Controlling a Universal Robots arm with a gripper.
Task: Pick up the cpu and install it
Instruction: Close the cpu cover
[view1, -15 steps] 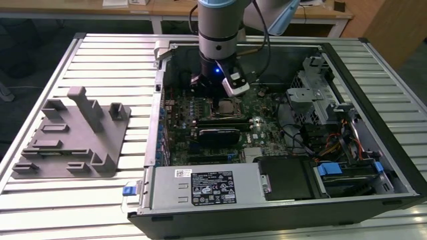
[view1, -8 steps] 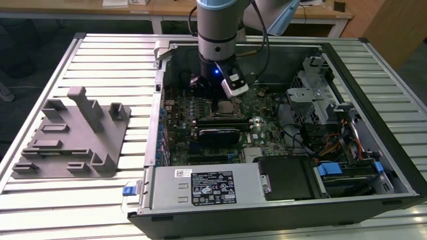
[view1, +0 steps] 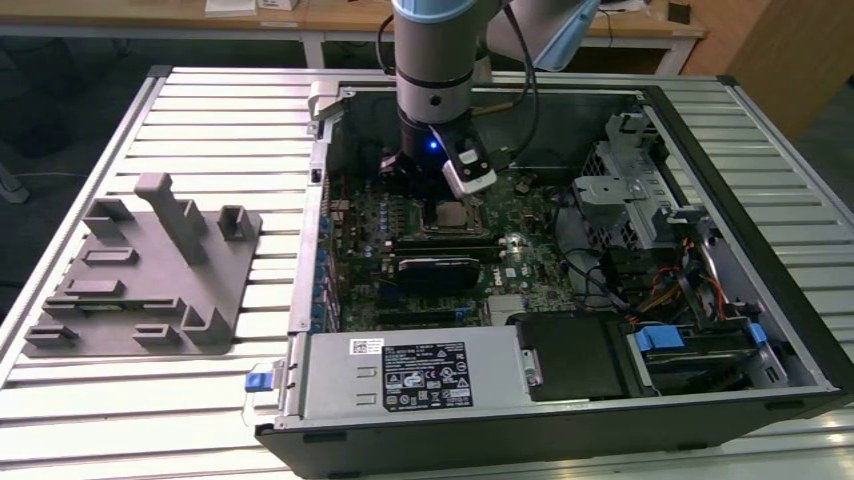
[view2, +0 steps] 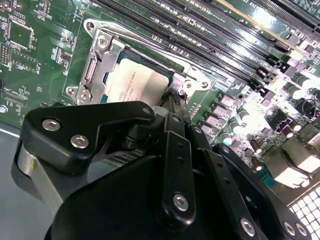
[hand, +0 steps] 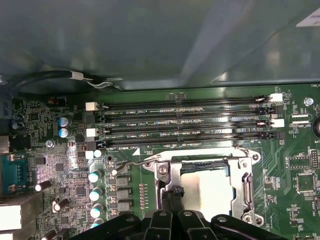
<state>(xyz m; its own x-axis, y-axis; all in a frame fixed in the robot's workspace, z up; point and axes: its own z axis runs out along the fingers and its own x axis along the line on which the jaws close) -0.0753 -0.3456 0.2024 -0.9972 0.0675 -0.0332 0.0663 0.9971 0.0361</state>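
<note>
Hovering clenched and empty, the gripper (hand: 172, 194) hangs at the edge of the cpu (hand: 210, 187) lying in its socket (hand: 247, 180); in the exterior view a grey fixture (view1: 147, 270) sits at the case's (view1: 561, 430) nine o'clock.

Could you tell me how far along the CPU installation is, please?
The cpu already lies in the motherboard socket, so pickup and carrying look done. The gripper is at the cpu's edge. It is shut and empty, so it is not holding the cpu.

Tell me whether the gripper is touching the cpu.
Cannot tell. In the second wrist view the gripper ends beside the edge of the cpu lying in the socket, but its own black links hide the meeting point.
</note>
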